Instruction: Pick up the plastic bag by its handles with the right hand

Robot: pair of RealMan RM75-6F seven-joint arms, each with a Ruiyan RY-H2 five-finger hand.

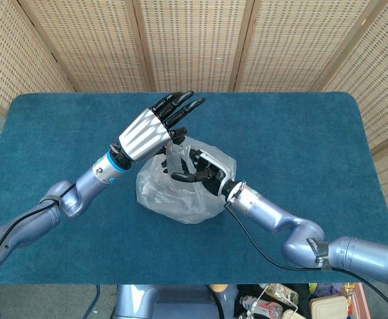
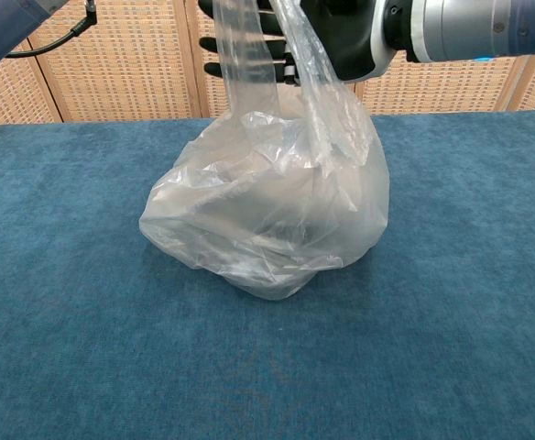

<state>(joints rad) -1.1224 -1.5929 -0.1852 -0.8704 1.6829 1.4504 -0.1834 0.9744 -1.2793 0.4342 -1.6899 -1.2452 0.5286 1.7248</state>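
Note:
A clear plastic bag [image 1: 181, 191] [image 2: 267, 211] sits in the middle of the blue table [image 1: 300, 133]. Its two handles [image 2: 249, 64] rise taut from the bag past the dark fingers [image 2: 240, 41] of my right hand [image 1: 200, 169] [image 2: 341, 37] to my left hand, which holds them up. My left hand [image 1: 157, 126] hovers flat over the bag's far left side, fingers stretched out and holding the handles. In the chest view of my left arm only the forearm [image 2: 11, 18] shows, at the top left corner.
Woven screen panels [image 1: 194, 40] stand behind the table's far edge. Blue cloth [image 2: 66, 321] surrounds the bag on all sides. Some clutter [image 1: 274, 302] lies on the floor below the near edge.

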